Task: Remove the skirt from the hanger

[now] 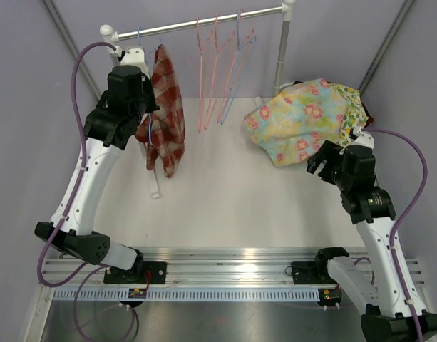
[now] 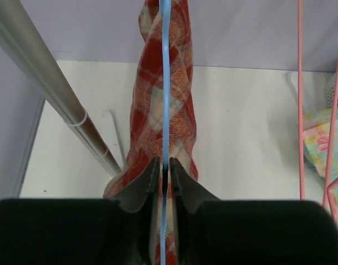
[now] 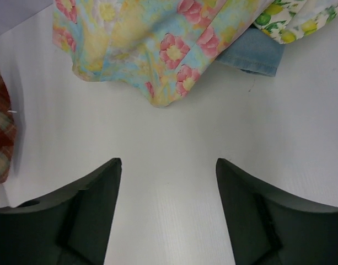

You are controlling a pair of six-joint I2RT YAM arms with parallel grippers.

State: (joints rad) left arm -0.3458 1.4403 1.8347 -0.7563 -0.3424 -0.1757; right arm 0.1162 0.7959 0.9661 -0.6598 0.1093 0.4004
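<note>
A red plaid skirt (image 1: pixel 170 107) hangs from a thin blue hanger (image 1: pixel 151 132) at the left end of the clothes rail (image 1: pixel 204 23). My left gripper (image 1: pixel 147 114) is up against the skirt's left side. In the left wrist view its jaws (image 2: pixel 164 161) are shut on the blue hanger (image 2: pixel 165 83) wire, with the skirt (image 2: pixel 157 110) draped just behind it. My right gripper (image 1: pixel 316 162) hovers well above the table on the right, below the clothes pile. Its jaws (image 3: pixel 169 163) are open with only bare table between them.
A pile of clothes topped by a floral cloth (image 1: pixel 304 117) lies at the back right. Several empty pink and blue hangers (image 1: pixel 218 71) hang mid-rail. The rail's upright pole (image 1: pixel 281 57) stands right of them. A white bar (image 1: pixel 154 187) lies on the table under the skirt.
</note>
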